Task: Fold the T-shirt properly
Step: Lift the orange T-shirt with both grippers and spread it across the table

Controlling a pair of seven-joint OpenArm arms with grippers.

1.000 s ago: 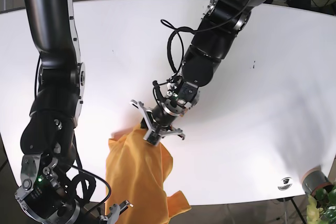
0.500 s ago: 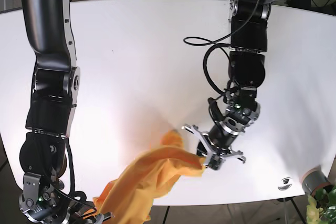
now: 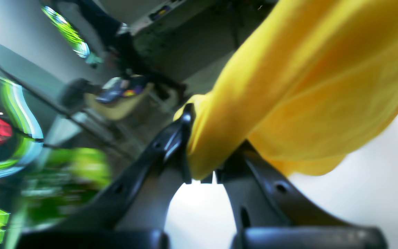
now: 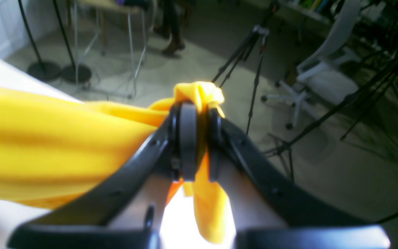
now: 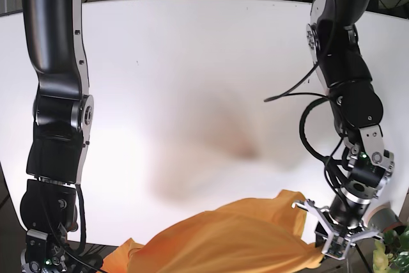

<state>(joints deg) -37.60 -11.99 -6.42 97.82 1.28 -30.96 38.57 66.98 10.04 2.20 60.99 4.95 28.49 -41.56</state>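
The orange-yellow T-shirt (image 5: 223, 238) is stretched between my two grippers along the near edge of the white table (image 5: 192, 81), partly hanging past it. My left gripper (image 5: 327, 249), at the base view's lower right, is shut on one end of the shirt (image 3: 288, 86); in the left wrist view the cloth sits pinched between its fingers (image 3: 171, 145). My right gripper (image 4: 197, 138) is shut on a bunched corner of the shirt (image 4: 47, 138); in the base view it is out of frame at the bottom left, where the cloth ends.
A grey cup-like object (image 5: 383, 218) and a green plant (image 5: 393, 247) stand at the table's near right corner. Off the table, the right wrist view shows tripods (image 4: 250, 52), a white chair (image 4: 323, 79) and floor.
Both grippers have pulled apart and toward the near edge. The left gripper swept from mid-table to the lower right, dragging the shirt off the middle and stretching it out.
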